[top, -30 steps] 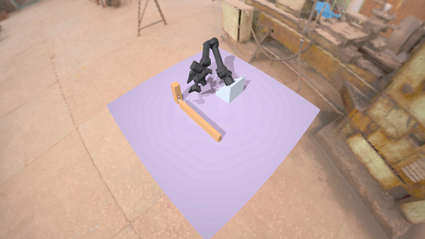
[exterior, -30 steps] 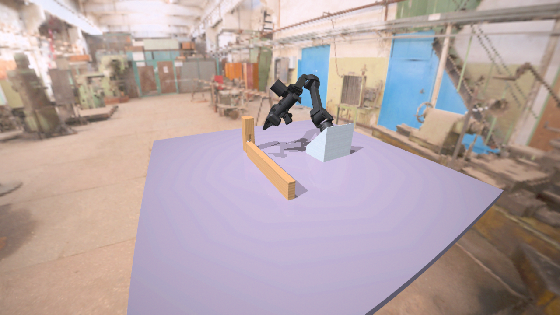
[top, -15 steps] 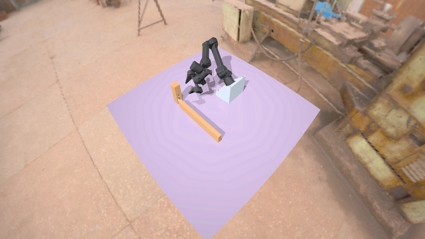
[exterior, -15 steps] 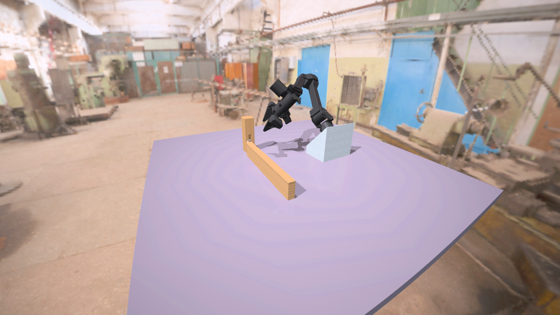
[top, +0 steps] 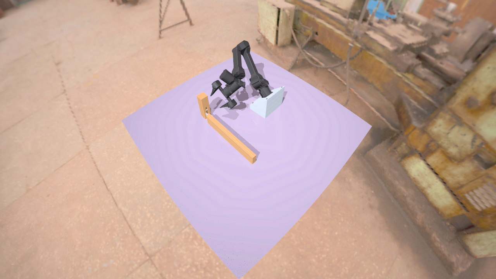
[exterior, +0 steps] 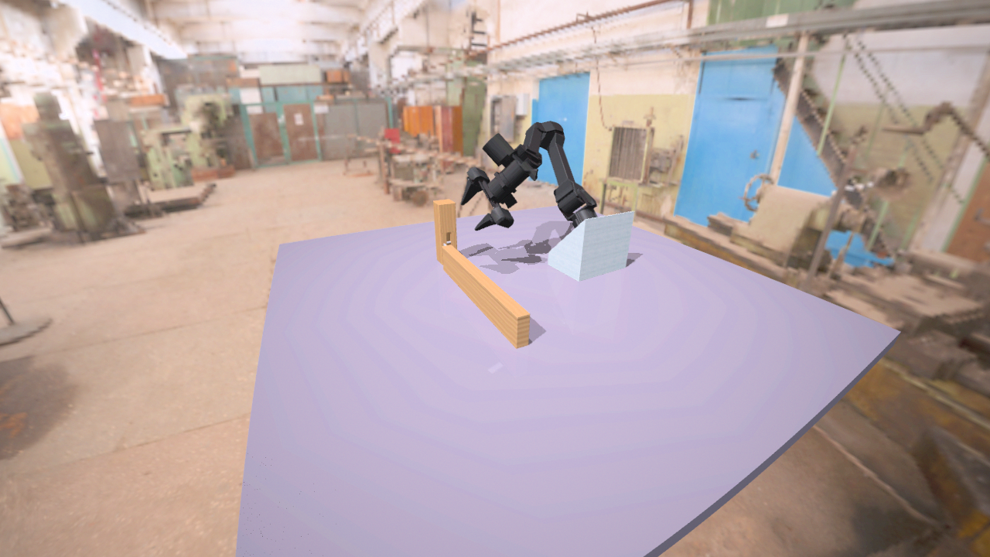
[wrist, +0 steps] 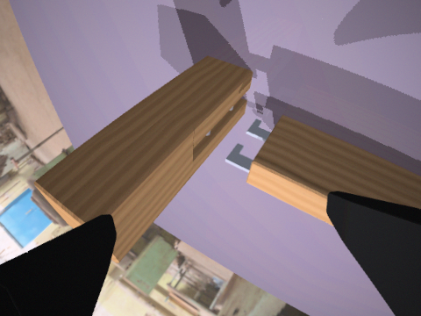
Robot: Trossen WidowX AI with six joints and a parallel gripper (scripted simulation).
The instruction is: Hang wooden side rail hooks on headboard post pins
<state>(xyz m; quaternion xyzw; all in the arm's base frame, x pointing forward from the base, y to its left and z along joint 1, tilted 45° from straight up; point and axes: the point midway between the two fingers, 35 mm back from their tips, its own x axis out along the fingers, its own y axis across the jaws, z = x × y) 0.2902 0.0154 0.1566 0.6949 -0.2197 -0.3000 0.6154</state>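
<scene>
The wooden headboard post [top: 202, 105] [exterior: 444, 228] [wrist: 145, 132] stands upright; its slot shows two small pins [wrist: 208, 133] [wrist: 231, 109] in the wrist view. The wooden side rail [top: 231, 139] [exterior: 484, 291] [wrist: 346, 162] lies along the table, its near end close to the post's foot. Two steel hooks [wrist: 239, 158] [wrist: 256, 130] stick out of that end toward the slot. They are outside it, with a gap to the post. My gripper [top: 215, 101] [exterior: 469, 216] [wrist: 224, 214] is wide open and empty, above the table on the arm's side of the post and rail, touching neither.
A pale blue wedge-shaped block [top: 274, 104] [exterior: 605, 244] stands by the arm's base, right of the post and rail in the top and exterior views. The lilac table [top: 249, 194] [exterior: 428, 443] ends a short way behind the post.
</scene>
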